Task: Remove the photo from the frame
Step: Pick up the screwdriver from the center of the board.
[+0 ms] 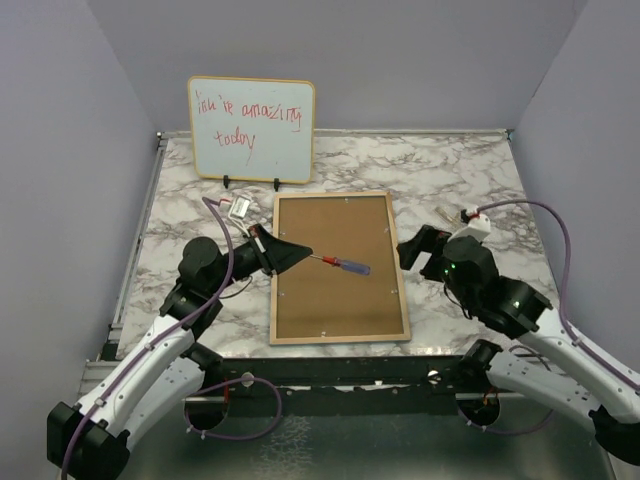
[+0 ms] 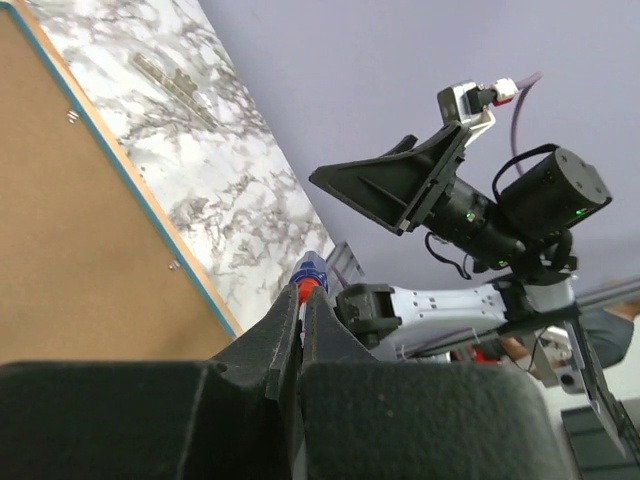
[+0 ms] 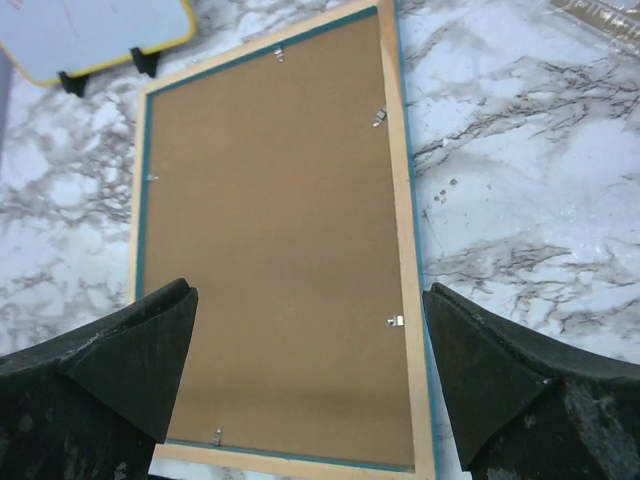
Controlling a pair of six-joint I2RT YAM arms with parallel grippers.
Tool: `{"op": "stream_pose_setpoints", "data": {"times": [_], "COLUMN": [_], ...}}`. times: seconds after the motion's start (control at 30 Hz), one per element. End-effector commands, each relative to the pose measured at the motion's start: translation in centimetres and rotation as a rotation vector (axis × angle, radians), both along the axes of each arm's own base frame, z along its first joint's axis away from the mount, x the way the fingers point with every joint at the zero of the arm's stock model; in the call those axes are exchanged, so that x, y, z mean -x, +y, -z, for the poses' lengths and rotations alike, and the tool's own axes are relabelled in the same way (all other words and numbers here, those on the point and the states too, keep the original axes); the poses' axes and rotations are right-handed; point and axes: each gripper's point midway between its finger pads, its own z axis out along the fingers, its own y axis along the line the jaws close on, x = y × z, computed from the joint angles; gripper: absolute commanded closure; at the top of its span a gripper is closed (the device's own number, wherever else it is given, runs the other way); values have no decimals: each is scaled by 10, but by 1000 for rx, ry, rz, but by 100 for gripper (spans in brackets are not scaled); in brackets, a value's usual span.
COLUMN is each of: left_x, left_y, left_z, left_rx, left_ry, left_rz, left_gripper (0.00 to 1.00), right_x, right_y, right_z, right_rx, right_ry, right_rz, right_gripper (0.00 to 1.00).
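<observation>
The frame lies face down mid-table, its brown backing board up inside a pale wood rim; a thin blue edge shows in the right wrist view. The photo is hidden under the board. My left gripper hovers over the frame's left part, shut on a screwdriver whose red and blue handle sticks out past the fingertips. My right gripper stands open just right of the frame, nothing between its fingers. Small metal tabs hold the board along the rim.
A small whiteboard with red handwriting stands on black feet behind the frame. Grey walls close in the marble table on three sides. In the left wrist view the right arm hangs opposite, above the frame's edge.
</observation>
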Motion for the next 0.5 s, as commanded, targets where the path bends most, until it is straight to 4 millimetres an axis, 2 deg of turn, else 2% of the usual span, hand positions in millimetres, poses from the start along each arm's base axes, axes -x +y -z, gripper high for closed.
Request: {"op": "stream_pose_setpoints", "data": {"times": [0.0, 0.1, 0.2, 0.3, 0.4, 0.47], "left_x": [-12, -14, -15, -16, -17, -18], "left_y": [7, 7, 8, 9, 6, 5], "left_z": [-1, 7, 13, 15, 20, 20], "left_rx": [25, 1, -29, -50, -55, -29], "left_ry": [-7, 25, 36, 44, 63, 67], "left_rz": [-87, -97, -104, -104, -97, -94], "left_gripper": [100, 100, 100, 100, 100, 100], "right_x": [-7, -25, -45, -53, -53, -51], "right_y": [9, 2, -6, -4, 4, 13], "right_z": [13, 29, 38, 22, -1, -21], "right_rx": [166, 198, 123, 94, 12, -52], "right_ry": [146, 272, 328, 317, 314, 243], "right_rz": [-104, -108, -153, -163, -152, -186], "right_gripper": [0, 0, 0, 0, 0, 0]}}
